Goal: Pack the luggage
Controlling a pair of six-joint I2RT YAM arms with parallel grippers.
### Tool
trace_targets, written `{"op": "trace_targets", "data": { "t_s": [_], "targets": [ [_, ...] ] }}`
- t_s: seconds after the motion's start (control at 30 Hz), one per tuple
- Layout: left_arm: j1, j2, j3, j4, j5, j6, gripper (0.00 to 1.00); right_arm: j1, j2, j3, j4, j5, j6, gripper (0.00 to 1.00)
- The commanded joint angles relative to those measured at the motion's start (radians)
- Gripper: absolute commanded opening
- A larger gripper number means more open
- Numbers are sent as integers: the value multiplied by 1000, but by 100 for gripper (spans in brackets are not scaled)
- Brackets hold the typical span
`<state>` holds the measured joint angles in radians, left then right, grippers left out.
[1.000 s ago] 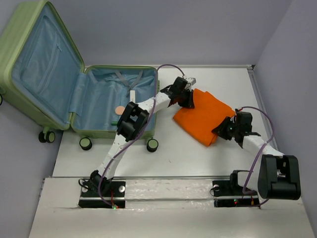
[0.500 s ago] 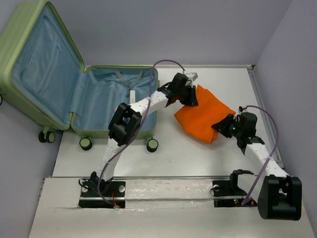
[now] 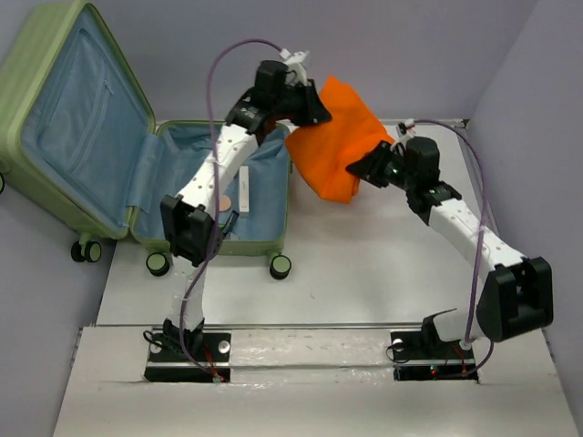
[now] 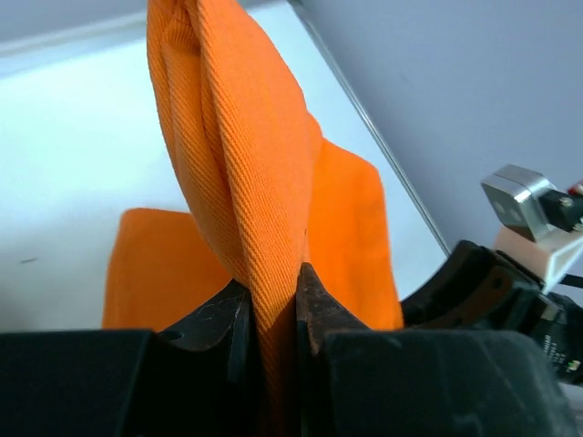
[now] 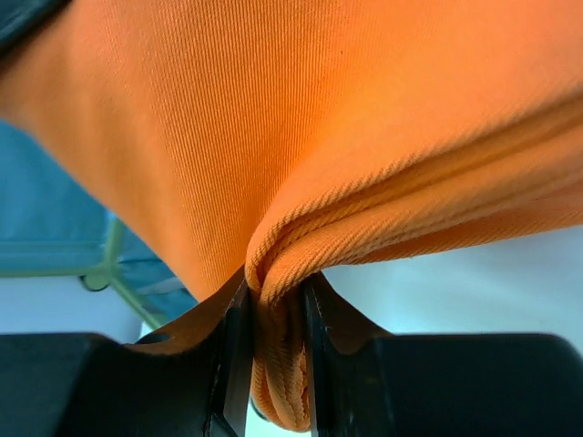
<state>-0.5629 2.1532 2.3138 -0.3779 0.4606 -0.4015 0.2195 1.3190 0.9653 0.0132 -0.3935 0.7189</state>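
The light green luggage (image 3: pixel 55 64) lies open at the left, its lid leaning back and its blue-lined base (image 3: pixel 196 182) flat on the table. A folded orange cloth (image 3: pixel 337 137) hangs in the air between both arms, just right of the base's right rim. My left gripper (image 3: pixel 310 105) is shut on the cloth's upper left edge (image 4: pixel 264 218). My right gripper (image 3: pixel 369 168) is shut on its lower right edge (image 5: pixel 282 264). The right wrist view shows blue lining (image 5: pixel 46 209) below the cloth.
A small round peach item (image 3: pixel 221 200) and a green item lie inside the suitcase base beside my left arm. Black wheels (image 3: pixel 281 266) stick out at the base's near edge. Grey walls stand behind and to the right of the white table (image 3: pixel 364 264).
Both grippers have lifted the orange cloth off the table and carried it up and left toward the suitcase. The left arm has swung far back over the base.
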Motion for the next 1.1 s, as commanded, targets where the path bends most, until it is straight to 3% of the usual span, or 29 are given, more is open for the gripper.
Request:
{"op": "trace_targets", "data": {
  "t_s": [0.0, 0.1, 0.17, 0.2, 0.23, 0.27, 0.3, 0.33, 0.4, 0.5, 0.57, 0.7, 0.83, 0.9, 0.93, 0.97, 1.0, 1.03, 1.07],
  "targets": [
    [210, -222, -59, 33, 49, -5, 6, 162, 129, 241, 106, -5, 31, 7],
    [375, -266, -125, -4, 78, 18, 6, 289, 294, 403, 108, 27, 37, 7],
    [478, -326, -267, -1, 17, 45, 6, 355, 383, 479, 149, 38, 50, 7],
    [510, -352, -330, 7, -17, 55, 11, 419, 479, 502, 169, 41, 54, 7],
    [578, -398, -458, 32, -81, 52, 43, 449, 532, 557, 188, 38, 65, 7],
    [578, -420, -523, 49, -105, 46, 43, 475, 584, 558, 186, 28, 65, 8],
    [647, -462, -642, 66, -114, 21, 91, 519, 679, 613, 186, -5, 62, 13],
    [672, -486, -692, 103, -119, 9, 99, 537, 712, 627, 186, -17, 56, 31],
    [699, -545, -782, 115, -154, 10, 99, 560, 772, 647, 176, -48, 39, 53],
    [699, -613, -826, 151, -159, 0, 99, 570, 783, 653, 107, -47, 2, 65],
    [696, -670, -818, 152, -134, -20, 99, 570, 746, 659, 30, 5, -53, 78],
    [653, -820, -833, 109, -155, -11, 99, 570, 637, 671, -77, 80, -153, 84],
    [578, -1031, -944, 94, -287, -5, 99, 570, 508, 645, -111, 143, -217, 83],
    [528, -1198, -1011, 60, -448, -32, 99, 570, 439, 627, -125, 148, -254, 78],
    [503, -1278, -1048, 77, -600, -66, 99, 570, 387, 591, -127, 160, -269, 73],
    [498, -1417, -1082, 80, -670, -74, 99, 570, 360, 563, -125, 171, -274, 61],
    [500, -1418, -1102, 68, -739, -76, 99, 570, 359, 535, -125, 180, -279, 46],
    [500, -1504, -1111, 39, -825, -69, 99, 570, 308, 505, -125, 183, -283, 13],
    [500, -1526, -1107, -45, -991, -59, 99, 570, 284, 475, -122, 180, -294, 7]
  ]
}}
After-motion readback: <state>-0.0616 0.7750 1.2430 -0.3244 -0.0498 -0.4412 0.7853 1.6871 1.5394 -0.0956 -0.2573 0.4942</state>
